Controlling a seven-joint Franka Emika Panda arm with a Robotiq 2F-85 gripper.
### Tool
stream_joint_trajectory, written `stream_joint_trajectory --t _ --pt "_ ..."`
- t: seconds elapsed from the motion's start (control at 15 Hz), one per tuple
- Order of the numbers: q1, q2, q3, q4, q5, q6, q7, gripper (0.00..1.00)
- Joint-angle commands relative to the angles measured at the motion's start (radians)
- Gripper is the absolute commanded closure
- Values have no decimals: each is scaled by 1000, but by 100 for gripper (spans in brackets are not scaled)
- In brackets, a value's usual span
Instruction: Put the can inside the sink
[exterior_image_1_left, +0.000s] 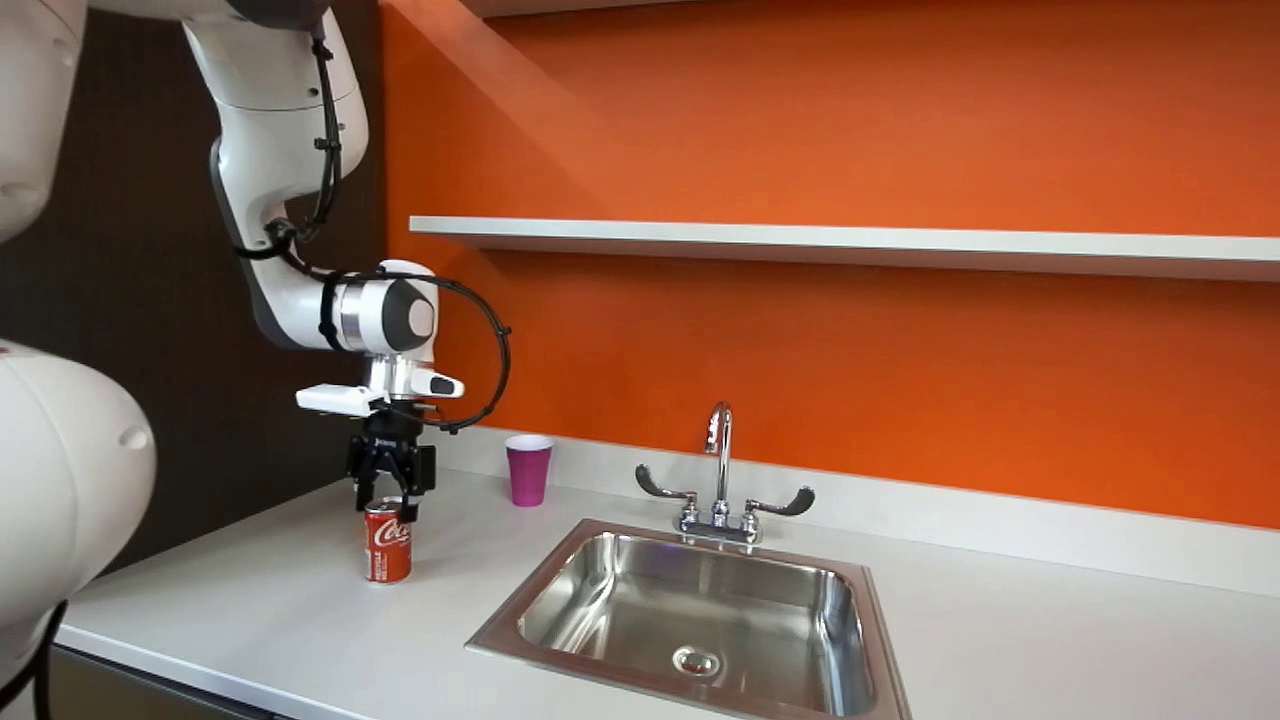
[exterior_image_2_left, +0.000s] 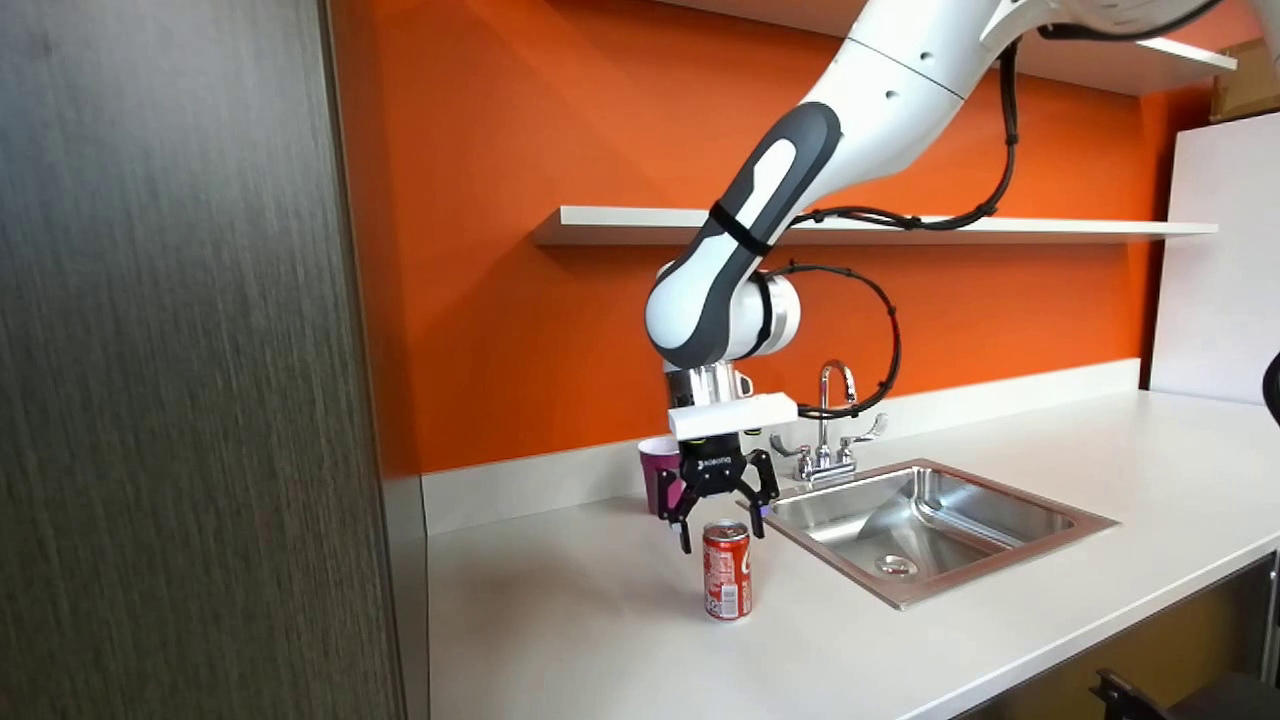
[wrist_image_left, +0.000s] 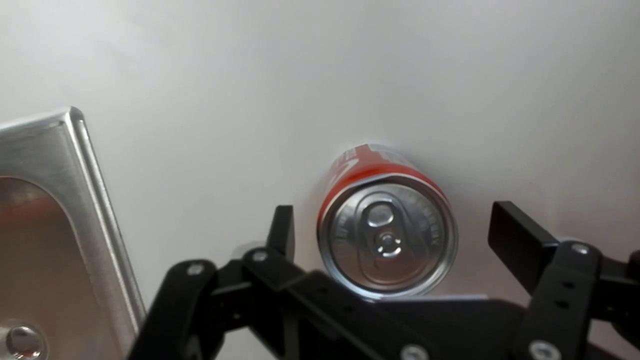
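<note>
The red can (exterior_image_1_left: 388, 550) stands upright on the white counter, left of the sink in both exterior views; it also shows in an exterior view (exterior_image_2_left: 727, 578). The sink (exterior_image_1_left: 690, 610) is a steel basin set in the counter, also visible in an exterior view (exterior_image_2_left: 880, 520). My gripper (exterior_image_2_left: 721, 537) is open and points down over the can, with its fingertips near the can's top. In the wrist view the can's silvery lid (wrist_image_left: 387, 235) lies between the two spread fingers (wrist_image_left: 392, 220), with a gap on each side. The sink's rim (wrist_image_left: 45, 155) shows at the left.
A magenta cup (exterior_image_1_left: 529, 472) stands behind the can near the backsplash. A chrome faucet (exterior_image_1_left: 722, 470) with two handles rises behind the sink. A dark wall panel (exterior_image_2_left: 190, 360) borders the counter near the can. A white shelf (exterior_image_1_left: 800, 238) runs along the orange wall.
</note>
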Motion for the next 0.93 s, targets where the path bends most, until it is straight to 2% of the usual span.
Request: stream_joint_trajectory --t 0.0,0.67,0.73,0.8,0.87 --pt "19 12 -14 26 11 -31 19 0" --pt "17 28 -21 32 23 -42 14 2" --pt "17 30 -21 32 23 -37 14 26" --pt "17 31 -21 32 26 -34 14 27" --pt "15 33 -20 33 32 -29 12 33"
